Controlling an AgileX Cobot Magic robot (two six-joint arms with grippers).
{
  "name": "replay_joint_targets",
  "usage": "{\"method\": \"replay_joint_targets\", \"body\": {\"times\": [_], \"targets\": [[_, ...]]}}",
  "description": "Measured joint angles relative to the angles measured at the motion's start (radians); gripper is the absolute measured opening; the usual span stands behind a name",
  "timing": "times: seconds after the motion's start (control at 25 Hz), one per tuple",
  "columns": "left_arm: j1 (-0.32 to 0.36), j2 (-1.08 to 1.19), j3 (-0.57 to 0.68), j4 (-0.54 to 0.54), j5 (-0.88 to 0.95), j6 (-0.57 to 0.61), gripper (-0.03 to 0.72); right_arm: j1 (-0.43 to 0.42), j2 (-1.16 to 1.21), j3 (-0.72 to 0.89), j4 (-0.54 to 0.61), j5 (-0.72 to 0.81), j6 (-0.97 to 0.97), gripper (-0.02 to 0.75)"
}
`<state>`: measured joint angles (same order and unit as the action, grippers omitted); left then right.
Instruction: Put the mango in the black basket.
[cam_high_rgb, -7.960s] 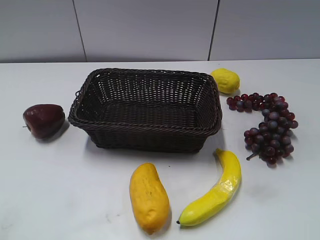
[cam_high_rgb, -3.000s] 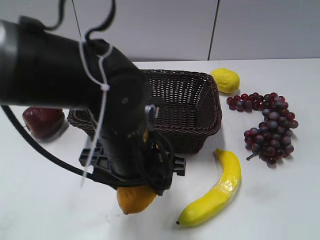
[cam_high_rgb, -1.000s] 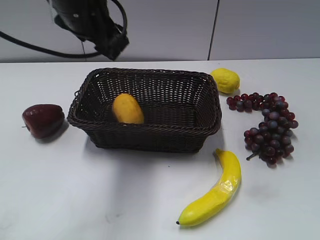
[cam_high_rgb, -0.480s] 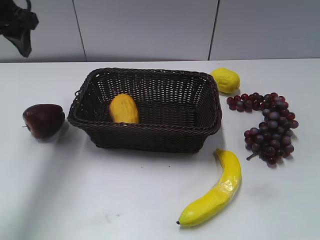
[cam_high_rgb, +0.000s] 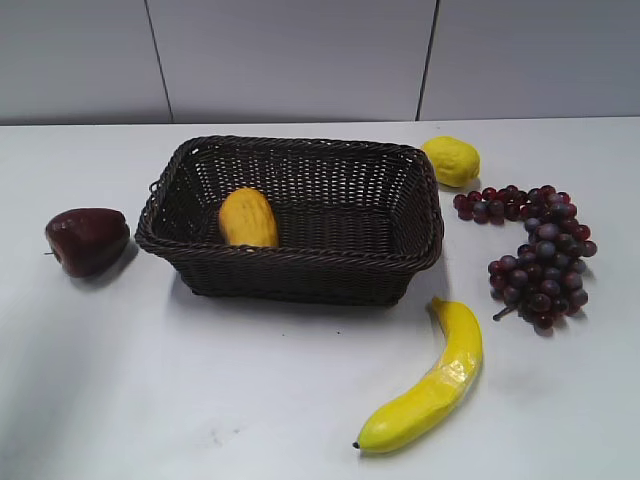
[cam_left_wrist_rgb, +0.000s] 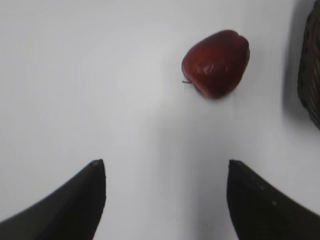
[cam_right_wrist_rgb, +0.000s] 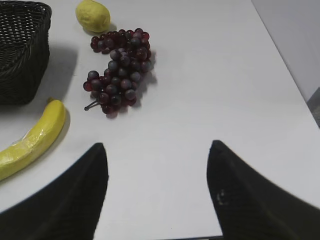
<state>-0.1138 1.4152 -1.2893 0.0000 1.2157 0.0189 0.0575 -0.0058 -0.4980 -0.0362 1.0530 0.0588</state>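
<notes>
The orange-yellow mango (cam_high_rgb: 248, 218) lies inside the black basket (cam_high_rgb: 300, 262), left of its middle. The basket's edge shows at the right of the left wrist view (cam_left_wrist_rgb: 311, 75) and at the top left of the right wrist view (cam_right_wrist_rgb: 22, 55). My left gripper (cam_left_wrist_rgb: 166, 167) is open and empty above bare table, below the dark red apple (cam_left_wrist_rgb: 216, 62). My right gripper (cam_right_wrist_rgb: 156, 147) is open and empty above bare table, right of the banana. Neither gripper shows in the exterior view.
A dark red apple (cam_high_rgb: 87, 240) lies left of the basket. A banana (cam_high_rgb: 425, 385) (cam_right_wrist_rgb: 30, 142) lies in front of it to the right. A purple grape bunch (cam_high_rgb: 535, 250) (cam_right_wrist_rgb: 119, 67) and a lemon (cam_high_rgb: 450, 160) (cam_right_wrist_rgb: 93, 15) lie at the right.
The left arm has drawn back to the upper left and left the exterior view. The mango has settled slightly in the basket. Nothing else moved.
</notes>
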Motion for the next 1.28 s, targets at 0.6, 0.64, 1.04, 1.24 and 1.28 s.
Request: {"method": "replay_joint_targets", "body": {"times": [0.6,0.64,1.04,1.24,1.28], "targets": [[0.000,-0.743,0.571,-0.017,-0.137,0.002,0.570,0.000,0.000,0.000,-0.002,0.000,0.000,0.480],[0.000,-0.799,0.597,-0.017,-0.152,0.002,0.570,0.000,0.000,0.000,-0.002,0.000,0.000,0.480],[0.000,-1.253,0.768,-0.018,-0.187,0.001,0.568,0.000,0.000,0.000,-0.002,0.000,0.000,0.480],[0.000,-1.400,0.777,-0.016,-0.178,0.000,0.568,0.000,0.000,0.000,-0.002,0.000,0.000,0.480],[0.000,-1.414,0.777,-0.010,-0.177,0.001,0.568,0.000,-0.001,0.000,-0.002,-0.001,0.000,0.480]]}}
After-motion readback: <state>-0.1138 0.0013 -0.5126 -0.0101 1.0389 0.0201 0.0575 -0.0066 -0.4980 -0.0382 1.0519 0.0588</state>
